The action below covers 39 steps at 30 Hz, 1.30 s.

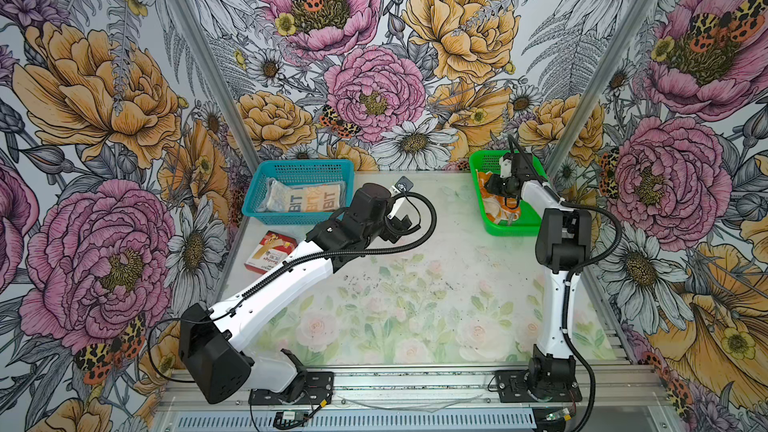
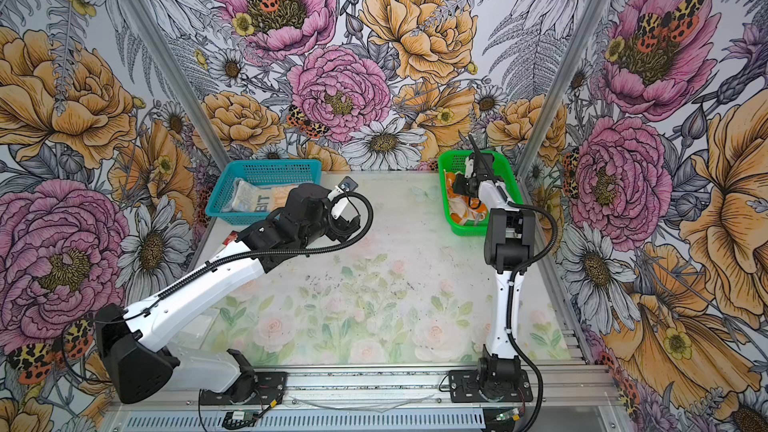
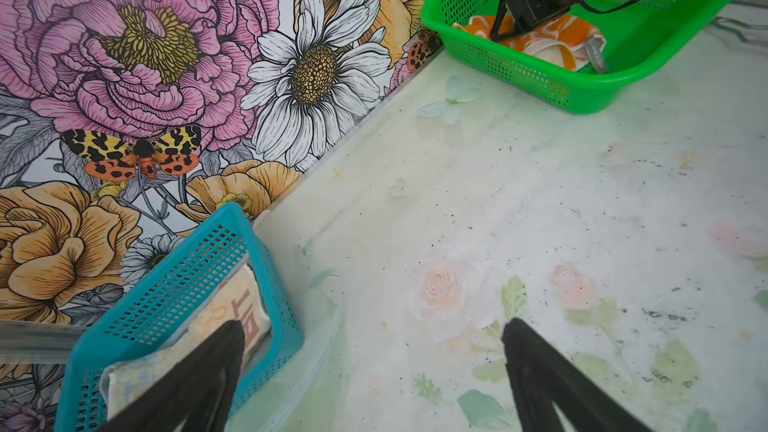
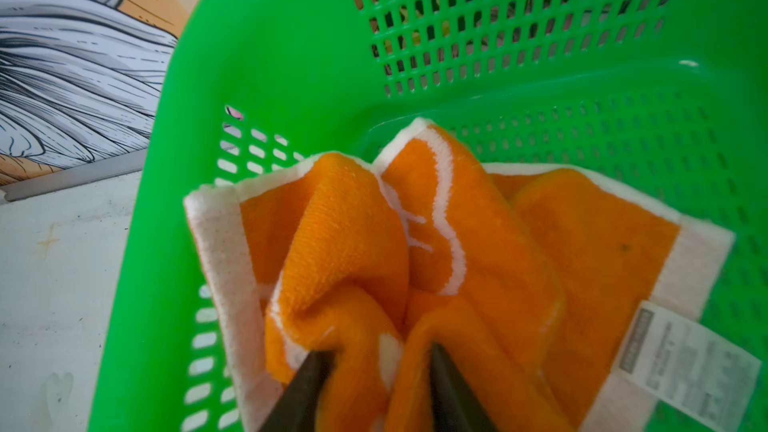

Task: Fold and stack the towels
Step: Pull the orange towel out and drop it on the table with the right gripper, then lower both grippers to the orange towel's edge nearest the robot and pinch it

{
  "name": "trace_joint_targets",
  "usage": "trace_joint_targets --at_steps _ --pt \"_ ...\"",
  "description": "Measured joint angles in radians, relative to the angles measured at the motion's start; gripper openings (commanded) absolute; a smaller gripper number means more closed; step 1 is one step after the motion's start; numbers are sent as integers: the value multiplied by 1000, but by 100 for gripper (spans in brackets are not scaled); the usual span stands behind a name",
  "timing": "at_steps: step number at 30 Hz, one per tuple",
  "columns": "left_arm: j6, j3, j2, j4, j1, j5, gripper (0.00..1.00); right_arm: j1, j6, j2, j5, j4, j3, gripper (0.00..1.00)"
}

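Squarely between tips of right pincer (image 4: 380, 352): orange towel (image 4: 573, 243).

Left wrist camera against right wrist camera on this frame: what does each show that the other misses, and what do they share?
Only the left wrist view: the blue basket holding the cream towel, and the left gripper with its jaws wide open and nothing between them. Only the right wrist view: a close look at the right gripper, its jaws closed on a bunched fold of cloth. Both: the green basket, the orange towel lying in it, and part of the table.
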Motion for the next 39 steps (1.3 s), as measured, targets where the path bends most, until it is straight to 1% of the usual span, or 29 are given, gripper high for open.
trace_joint_targets --at_steps 5,8,11,13,15,18,20,21,23,25,27,28,31,33,36,38,39 --pt "-101 -58 -27 6 3 -37 98 17 -3 -60 -2 -25 -2 0" --pt "-146 -96 -63 24 19 -38 98 35 -4 -171 -6 -58 5 0" --pt "-191 -140 -102 47 51 -36 98 66 -3 -285 -37 -109 97 0" --pt "-220 -177 -128 74 69 -30 98 102 -3 -355 -71 -148 200 0" --pt "-248 -208 -151 89 81 -26 98 153 1 -433 -113 -167 256 0" --pt "-285 -242 -182 103 87 -23 98 244 21 -576 -201 -183 229 0" --pt "-313 -263 -206 106 97 -14 98 301 34 -677 -250 -178 123 0" --pt "-327 -273 -218 106 105 -7 98 325 39 -732 -262 -181 43 0" --pt "-355 -290 -236 106 121 4 98 353 49 -824 -267 -182 -138 0" --pt "-386 -303 -246 102 131 11 98 368 69 -898 -264 -173 -369 0" --pt "-425 -317 -251 96 131 25 98 373 96 -936 -249 -142 -587 26" --pt "-444 -325 -251 90 131 38 98 373 112 -948 -238 -124 -713 31" --pt "-510 -351 -243 56 130 106 97 373 143 -953 -218 -109 -1016 43" --pt "-548 -371 -223 36 117 148 96 382 165 -972 -206 -110 -1160 51" --pt "-613 -417 -178 18 72 217 91 415 203 -1099 -182 -109 -1295 58" --pt "-654 -449 -142 16 50 275 89 432 231 -1222 -173 -101 -1338 60" --pt "-669 -462 -119 18 45 303 86 435 249 -1285 -169 -90 -1353 61"
